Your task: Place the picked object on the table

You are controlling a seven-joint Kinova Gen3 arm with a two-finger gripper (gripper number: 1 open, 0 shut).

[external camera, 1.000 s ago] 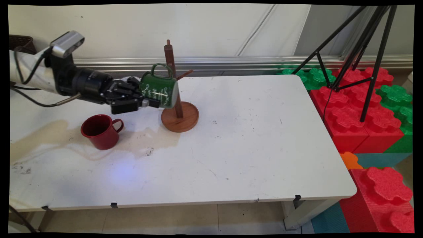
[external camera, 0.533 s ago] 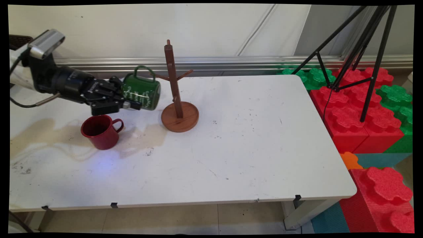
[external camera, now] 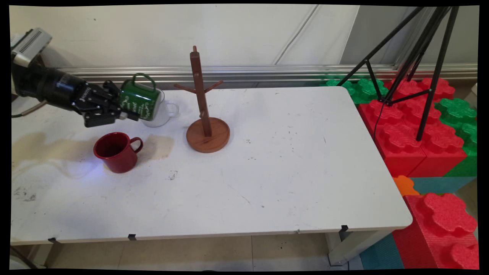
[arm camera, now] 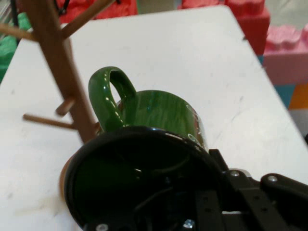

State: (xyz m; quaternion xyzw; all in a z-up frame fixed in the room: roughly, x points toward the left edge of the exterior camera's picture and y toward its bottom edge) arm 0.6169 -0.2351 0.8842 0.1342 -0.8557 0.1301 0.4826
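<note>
Green mug (external camera: 139,102): held on its side in the air above the table's far left part, handle (external camera: 144,78) uppermost, long axis running roughly level from the hand toward the wooden stand; its open mouth faces back into the hand, as the hand view shows (arm camera: 144,159). Gripper (external camera: 126,114): black, two-fingered, reaching in from the left, pinching the mug at its rim end. White mug (external camera: 162,112): upright on the table just behind and below the green one, partly hidden by it. Red mug (external camera: 116,151): upright, nearer the camera, below the gripper. Mug tree (external camera: 202,107): brown wood, round base, pegs bare, standing apart to the green mug's right. Table (external camera: 286,160): white, scuffed.
</note>
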